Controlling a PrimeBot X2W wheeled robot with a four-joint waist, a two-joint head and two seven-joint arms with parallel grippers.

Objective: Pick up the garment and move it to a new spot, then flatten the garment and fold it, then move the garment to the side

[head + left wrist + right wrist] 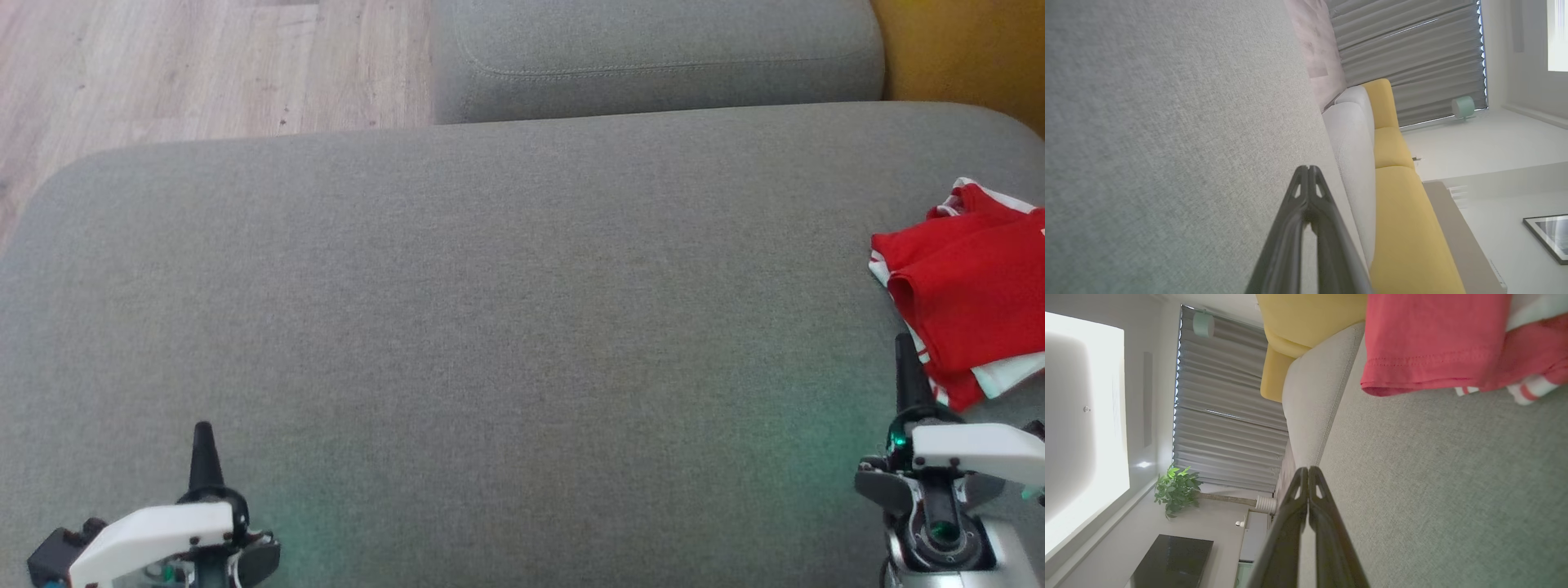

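Fingers on the left gripper [202,445] are pressed together with nothing between them in the head view, low at the left over the broad grey seat cushion [506,310]. At the lower right, the right gripper [904,359] is likewise closed and empty, its tip just beside the near edge of the garment [971,302]. That garment is red with white trim and lies folded in flat layers at the cushion's right edge, cut off by the frame. A second grey cushion [653,57] sits beyond, with wooden floor [204,65] to its left. In the left wrist view, the left gripper [1308,171] shows its two dark fingers meeting at the tips above bare grey upholstery [1167,143]. A yellow cushion [1396,204] and a pleated grey curtain [1412,61] lie further off. In the right wrist view, the right gripper [1308,471] is closed tip to tip and holds nothing. The garment [1433,339] rests on the seat ahead, with grey fabric showing between it and the fingertips. A potted plant [1175,490] stands by the curtain [1229,416].
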